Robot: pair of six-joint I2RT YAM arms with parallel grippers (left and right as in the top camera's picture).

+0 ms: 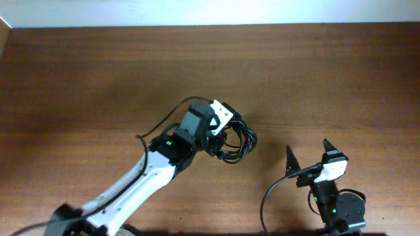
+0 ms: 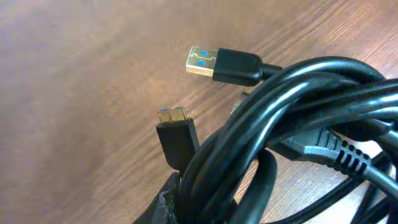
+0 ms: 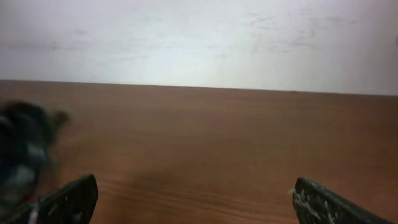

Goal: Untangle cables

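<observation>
Cables (image 1: 241, 141): one bundle gripped in left end effector (image 1: 223, 139), two free plugs (image 2: 224, 65); right end effector (image 1: 307, 147) spread wide.

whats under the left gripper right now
A bundle of black cables, its loops poking out onto the table. The left gripper covers the rest, so whether it is gripping them is hidden.

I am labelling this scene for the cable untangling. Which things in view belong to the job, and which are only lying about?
Belong to the job:
- cables, in one bundle
- USB plug and smaller plug at their ends

Not part of it:
- table
- right arm's own wire
</observation>
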